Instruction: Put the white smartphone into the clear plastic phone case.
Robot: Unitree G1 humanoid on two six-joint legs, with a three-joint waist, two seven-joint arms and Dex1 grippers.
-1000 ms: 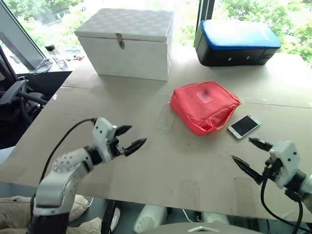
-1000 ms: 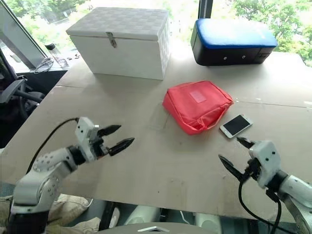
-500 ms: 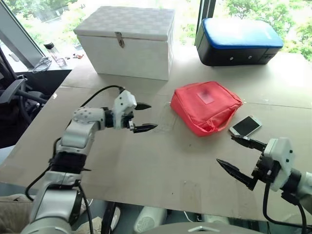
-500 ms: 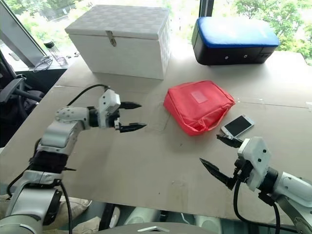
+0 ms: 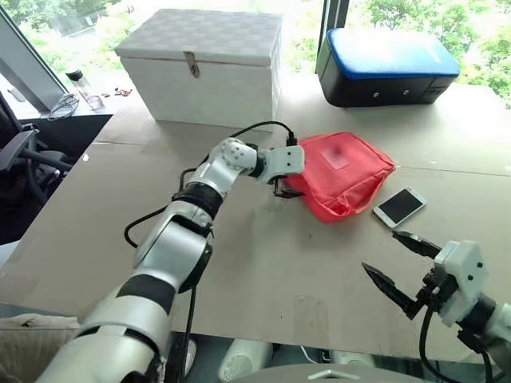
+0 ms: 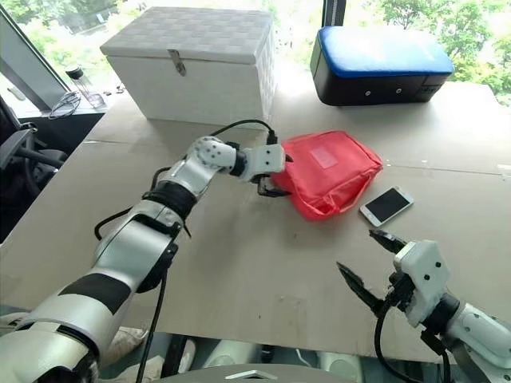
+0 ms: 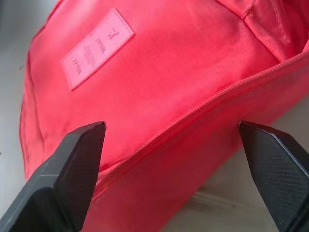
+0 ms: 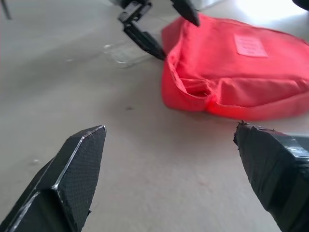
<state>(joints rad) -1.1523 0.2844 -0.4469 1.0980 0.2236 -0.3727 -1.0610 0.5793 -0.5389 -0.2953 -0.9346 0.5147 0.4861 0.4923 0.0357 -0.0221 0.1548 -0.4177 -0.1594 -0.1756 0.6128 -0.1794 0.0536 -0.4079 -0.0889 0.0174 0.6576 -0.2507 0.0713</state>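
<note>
clear plastic phone case (image 8: 124, 52) flat beside the red pouch (image 5: 342, 174); left gripper (image 5: 281, 188) reaching for the pouch, jaws spread. white smartphone (image 5: 399, 207) right of pouch; right gripper (image 5: 395, 262) near, spread, empty. next: lowering carefully, pinching the pouch's edge.

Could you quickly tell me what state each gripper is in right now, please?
Left gripper: open, holding nothing, at the red pouch.
Right gripper: open, holding nothing, above the table.
</note>
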